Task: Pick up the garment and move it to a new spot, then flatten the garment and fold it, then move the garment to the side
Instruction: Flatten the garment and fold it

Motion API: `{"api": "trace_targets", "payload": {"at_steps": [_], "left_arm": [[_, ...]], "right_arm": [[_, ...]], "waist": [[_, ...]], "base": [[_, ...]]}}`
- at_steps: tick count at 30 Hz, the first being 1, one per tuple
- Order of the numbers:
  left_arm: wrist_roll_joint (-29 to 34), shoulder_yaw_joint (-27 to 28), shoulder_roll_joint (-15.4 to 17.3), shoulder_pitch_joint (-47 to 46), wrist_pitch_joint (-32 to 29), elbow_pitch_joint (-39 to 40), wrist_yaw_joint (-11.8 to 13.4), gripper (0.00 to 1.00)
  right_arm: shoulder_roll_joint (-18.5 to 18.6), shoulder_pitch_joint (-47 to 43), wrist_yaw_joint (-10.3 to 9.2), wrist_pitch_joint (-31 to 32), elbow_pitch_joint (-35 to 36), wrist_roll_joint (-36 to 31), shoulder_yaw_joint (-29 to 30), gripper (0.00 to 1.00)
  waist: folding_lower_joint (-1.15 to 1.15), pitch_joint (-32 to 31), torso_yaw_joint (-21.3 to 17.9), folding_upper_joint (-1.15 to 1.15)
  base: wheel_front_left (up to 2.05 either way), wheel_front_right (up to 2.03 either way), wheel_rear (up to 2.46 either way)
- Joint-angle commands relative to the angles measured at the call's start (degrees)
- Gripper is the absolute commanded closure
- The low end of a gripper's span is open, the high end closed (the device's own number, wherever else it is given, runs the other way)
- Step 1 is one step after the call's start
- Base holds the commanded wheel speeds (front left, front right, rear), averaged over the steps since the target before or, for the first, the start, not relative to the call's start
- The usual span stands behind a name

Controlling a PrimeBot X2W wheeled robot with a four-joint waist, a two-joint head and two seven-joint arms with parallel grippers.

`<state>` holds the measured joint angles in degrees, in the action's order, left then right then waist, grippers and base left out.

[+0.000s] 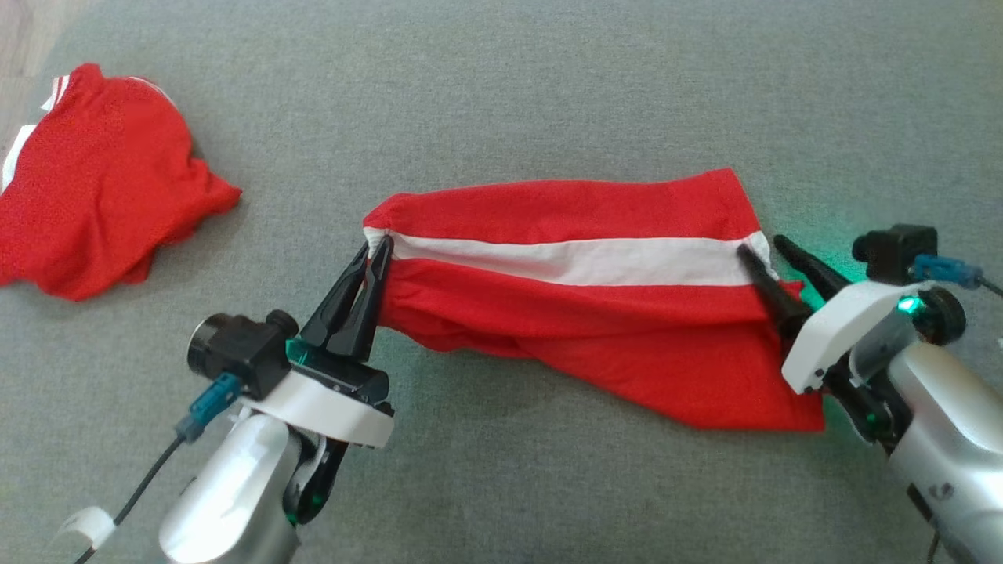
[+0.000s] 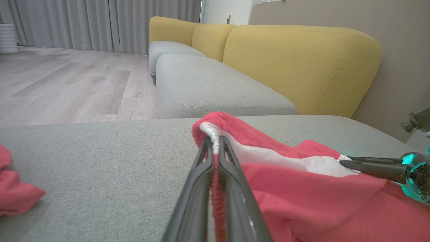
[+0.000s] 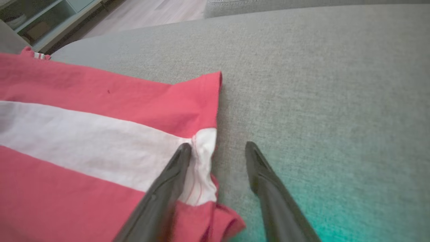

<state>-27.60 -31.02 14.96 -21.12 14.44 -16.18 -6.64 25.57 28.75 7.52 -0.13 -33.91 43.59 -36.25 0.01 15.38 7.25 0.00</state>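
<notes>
As the garment (image 1: 595, 329) lies on the cushion (image 1: 548, 94) in the head view, the left wrist view shows the left gripper (image 2: 215, 143) pinching its white stripe's (image 2: 265, 157) left end. Right wrist view: the right gripper (image 3: 218, 145), spread, straddles the stripe's right end and should close squarely on the hem (image 3: 205, 144).

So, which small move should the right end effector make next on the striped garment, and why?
Probably close the right end effector: its fingers stand apart astride the edge of the garment at the white stripe, while the left end effector pinches the opposite end.
</notes>
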Motion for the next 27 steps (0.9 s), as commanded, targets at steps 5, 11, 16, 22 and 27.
{"api": "trace_targets", "payload": {"at_steps": [5, 11, 16, 22, 27], "left_arm": [[1.8, 2.9, 1.1, -2.8, 0.5, 1.6, -0.5, 1.0], [4.5, 2.5, 3.1, -9.9, 0.6, 2.6, -0.7, 1.0], [6.9, -0.5, 4.8, -24.8, 0.6, 2.4, -0.8, 1.0], [7.5, -5.9, 3.7, -47.8, 0.5, -2.2, -0.8, 1.0], [9.8, -5.1, 0.1, -60.7, 0.5, -3.8, -0.8, 1.0]], "right_arm": [[3.5, 3.3, -0.03, -4.8, 1.6, 1.8, -3.3, 1.0], [6.0, 9.3, -0.03, -9.7, 2.1, 3.3, -3.0, 1.0], [10.4, 19.7, -0.03, -12.5, 2.9, 2.5, 0.2, 1.0], [14.0, 35.0, -0.03, -14.6, 2.2, -3.5, 9.7, 1.0], [14.4, 42.5, -0.03, -14.8, 6.3, -10.8, 21.3, 1.0]], "waist": [[-0.01, -0.1, -0.6, 0.0], [-0.01, 1.4, -2.7, 0.0], [-0.01, 5.0, -5.7, 0.0], [-0.01, 9.5, -9.8, 0.0], [-0.01, 12.7, -12.4, 0.0]], "base": [[0.0, 0.0, 0.0], [0.0, 0.0, 0.0], [0.0, 0.0, 0.0], [0.0, 0.0, 0.0], [0.0, 0.0, 0.0]]}}
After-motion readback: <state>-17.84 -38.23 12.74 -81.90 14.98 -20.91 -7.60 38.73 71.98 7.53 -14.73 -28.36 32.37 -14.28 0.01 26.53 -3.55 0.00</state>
